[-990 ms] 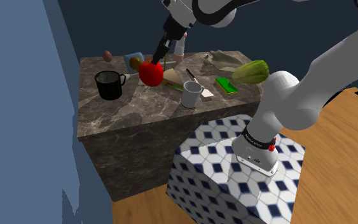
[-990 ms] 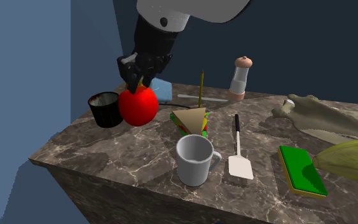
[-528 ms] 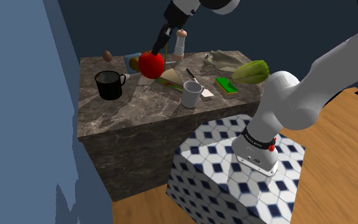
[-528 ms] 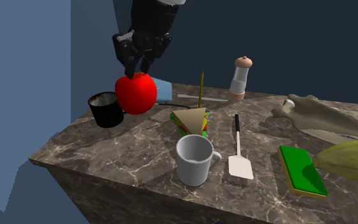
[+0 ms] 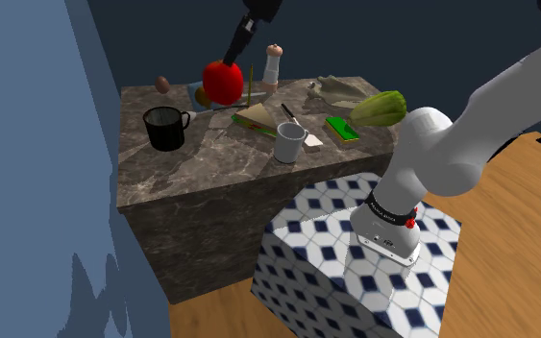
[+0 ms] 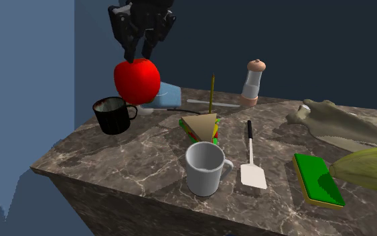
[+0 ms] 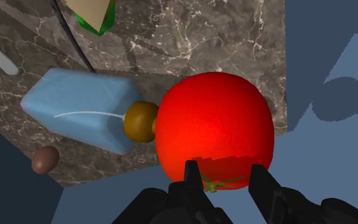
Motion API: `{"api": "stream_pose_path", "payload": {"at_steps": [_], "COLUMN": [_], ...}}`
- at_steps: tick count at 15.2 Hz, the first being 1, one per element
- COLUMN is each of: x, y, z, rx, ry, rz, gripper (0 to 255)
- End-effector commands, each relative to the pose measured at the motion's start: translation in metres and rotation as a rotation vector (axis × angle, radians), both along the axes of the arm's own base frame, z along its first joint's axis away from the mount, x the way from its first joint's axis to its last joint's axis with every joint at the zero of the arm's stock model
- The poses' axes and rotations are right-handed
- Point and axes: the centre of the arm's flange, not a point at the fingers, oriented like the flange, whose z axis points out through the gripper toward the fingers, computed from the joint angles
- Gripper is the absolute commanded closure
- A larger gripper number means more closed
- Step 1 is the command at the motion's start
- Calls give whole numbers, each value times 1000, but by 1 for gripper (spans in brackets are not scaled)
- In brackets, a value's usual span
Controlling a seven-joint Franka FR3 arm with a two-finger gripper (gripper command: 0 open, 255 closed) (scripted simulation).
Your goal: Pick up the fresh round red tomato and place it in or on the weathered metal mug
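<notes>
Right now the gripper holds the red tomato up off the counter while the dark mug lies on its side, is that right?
Not quite: the dark mug stands upright, as the second exterior view shows. The gripper does hold the red tomato up off the counter.

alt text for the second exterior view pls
A black gripper holds a red tomato in the air over a marble counter, just above and right of a black mug. A white mug, sandwich, spatula and pepper mill also sit on the counter.
</notes>
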Motion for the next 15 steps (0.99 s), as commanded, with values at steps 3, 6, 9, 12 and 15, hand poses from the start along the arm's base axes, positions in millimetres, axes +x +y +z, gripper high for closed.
{"api": "stream_pose_path", "payload": {"at_steps": [3, 6, 9, 12, 15], "x": [38, 68, 99, 123, 123], "y": [27, 48, 69, 86, 86], "z": [17, 31, 45, 51, 36], "rx": [0, 0, 0, 0, 0], "ry": [0, 0, 0, 0, 0], "rz": [0, 0, 0, 0, 0], "gripper": [255, 255, 255, 255, 255]}}
